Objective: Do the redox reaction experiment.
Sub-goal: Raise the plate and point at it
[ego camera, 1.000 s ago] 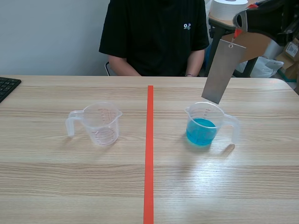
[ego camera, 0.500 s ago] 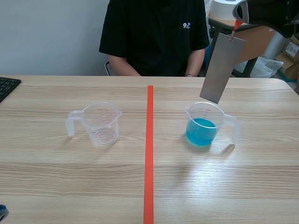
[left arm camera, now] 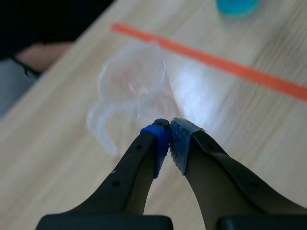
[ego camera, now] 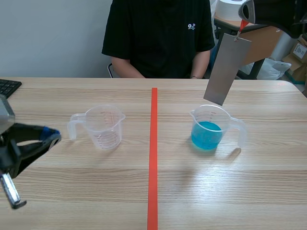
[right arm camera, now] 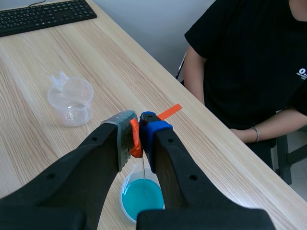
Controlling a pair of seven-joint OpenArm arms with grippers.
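An empty clear beaker (ego camera: 101,125) stands left of the orange tape line; a beaker with blue liquid (ego camera: 209,130) stands right of it. High at the right, my right gripper (ego camera: 244,18) is shut on the orange tag (right arm camera: 136,140) of a grey metal plate (ego camera: 223,69). The plate hangs tilted, its lower edge just above the blue beaker (right arm camera: 143,199). Low at the left, my left gripper (ego camera: 49,137) is shut on nothing, short of the empty beaker (left arm camera: 135,82), which lies just ahead of its pads (left arm camera: 160,136).
A person in a black shirt (ego camera: 158,38) sits across the table with forearms at the far edge. A black keyboard (ego camera: 7,88) lies at the far left. The orange tape line (ego camera: 153,158) runs down the middle of the table.
My left arm has come into view from the lower left and now sits near the empty beaker. The right gripper and plate rose slightly a second ago and have since held still.
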